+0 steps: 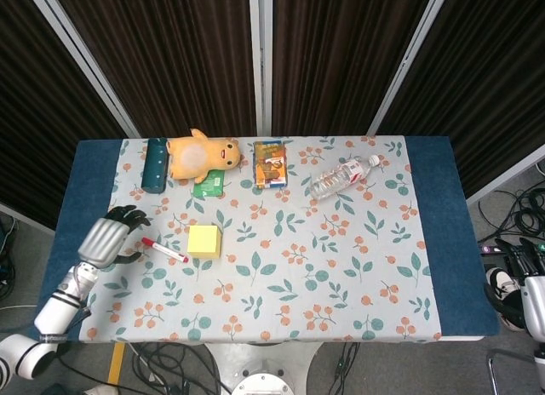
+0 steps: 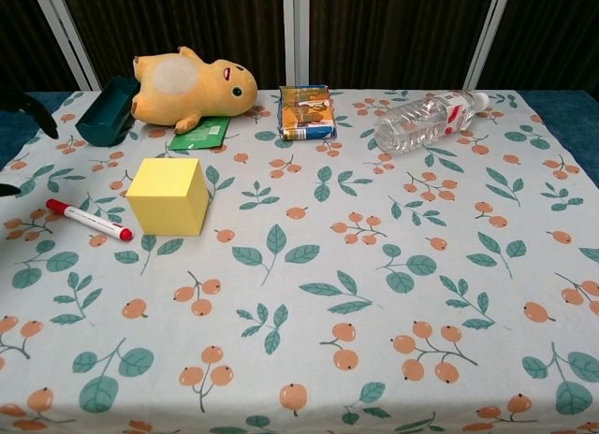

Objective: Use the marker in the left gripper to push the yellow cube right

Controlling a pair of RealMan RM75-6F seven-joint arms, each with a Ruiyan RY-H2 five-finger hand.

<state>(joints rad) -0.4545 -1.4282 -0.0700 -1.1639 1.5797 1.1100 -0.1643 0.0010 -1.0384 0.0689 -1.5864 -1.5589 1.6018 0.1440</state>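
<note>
The yellow cube [image 1: 204, 241] [image 2: 168, 195] stands on the floral cloth, left of centre. Just left of it lies the marker [image 1: 164, 249] [image 2: 90, 221], white with a red cap, flat on the cloth and held by nothing. My left hand [image 1: 109, 237] hovers over the table's left side with fingers spread. Its dark fingertips [image 2: 23, 107] are close to the marker's red end, and I cannot tell whether they touch it. My right hand [image 1: 532, 289] hangs off the table's right edge, raised, holding nothing.
Along the far edge are a dark green container [image 1: 155, 163], a yellow plush toy [image 1: 200, 155] over a green card [image 1: 208, 184], a snack packet [image 1: 270, 163] and a plastic bottle [image 1: 341, 178] on its side. Blue table [image 1: 438, 208] shows on both sides of the cloth.
</note>
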